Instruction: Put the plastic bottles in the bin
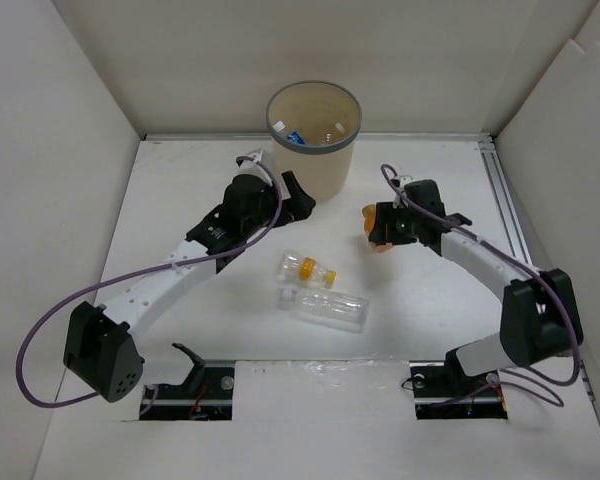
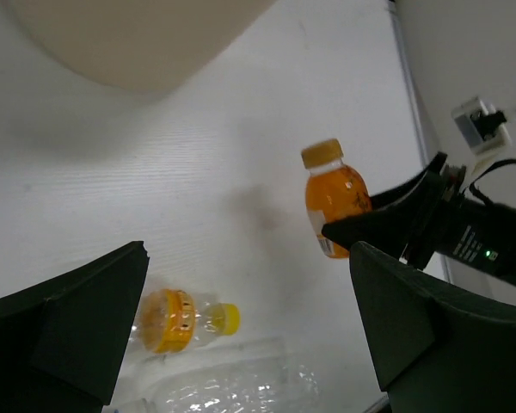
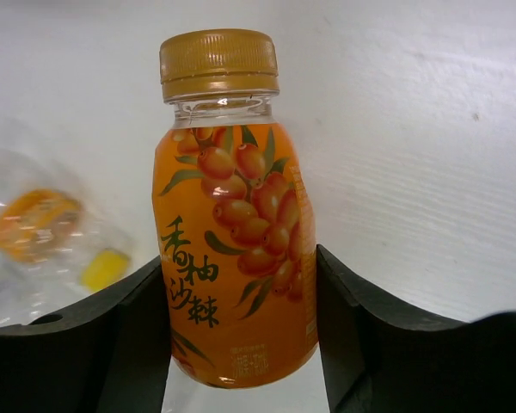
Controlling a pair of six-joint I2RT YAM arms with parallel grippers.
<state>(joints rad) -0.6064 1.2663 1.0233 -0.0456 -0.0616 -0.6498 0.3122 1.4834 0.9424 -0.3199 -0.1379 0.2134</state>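
My right gripper (image 1: 383, 228) is shut on a small orange-labelled bottle (image 3: 232, 224) with a yellow-brown cap, held above the table right of the bin; it also shows in the left wrist view (image 2: 331, 200). The round beige bin (image 1: 314, 135) stands at the back centre with bottles inside. My left gripper (image 1: 298, 198) is open and empty, beside the bin's lower left. A small clear bottle with an orange label and yellow cap (image 1: 307, 268) lies mid-table, also in the left wrist view (image 2: 182, 319). A larger clear unlabelled bottle (image 1: 325, 306) lies just in front of it.
White walls enclose the table on three sides. A metal rail (image 1: 502, 205) runs along the right edge. Both arm bases sit at the near edge, with purple cables looping beside them.
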